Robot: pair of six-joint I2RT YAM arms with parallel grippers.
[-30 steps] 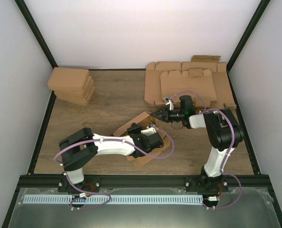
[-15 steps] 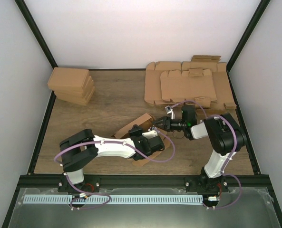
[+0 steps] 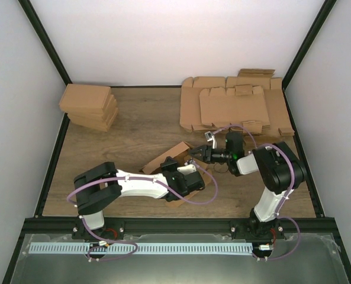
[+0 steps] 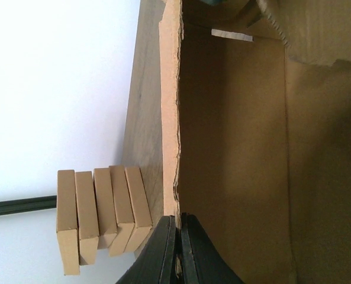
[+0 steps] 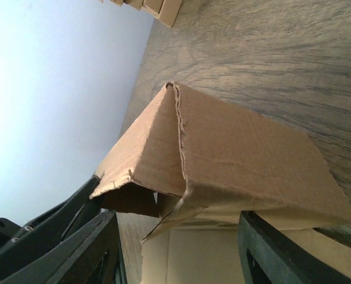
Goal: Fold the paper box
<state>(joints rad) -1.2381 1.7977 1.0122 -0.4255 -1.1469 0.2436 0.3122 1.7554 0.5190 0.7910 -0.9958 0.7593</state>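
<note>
Near the middle of the wood-grain brown worktop (image 3: 134, 130), the left claw (image 4: 176, 236) is pressing its two black fingers almost together on the raw edge of one raised wall of the light-brown, creased cardboard paper box (image 3: 168, 158). In the left wrist view, the box's inner face is stretching away to the right of that wall. The right claw (image 5: 176, 225) is standing wide, with one black finger on each side of a tent-shaped folded flap at the box's end. Whether either finger is touching the cardboard cannot be told. In the top view the two claws are meeting at the box from opposite sides: the left arm is lying low over the worktop from the near left, and the right arm is bending in from the right. The box is sitting partly erected and set diagonally, just beyond the left claw. Well apart, at the far left, a stack of shallow rectangular brown cardboard boxes (image 3: 89, 106) is resting on the worktop. At the far right, overlapping flat brown cardboard sheets (image 3: 234, 106) are lying spread near the back wall.
</note>
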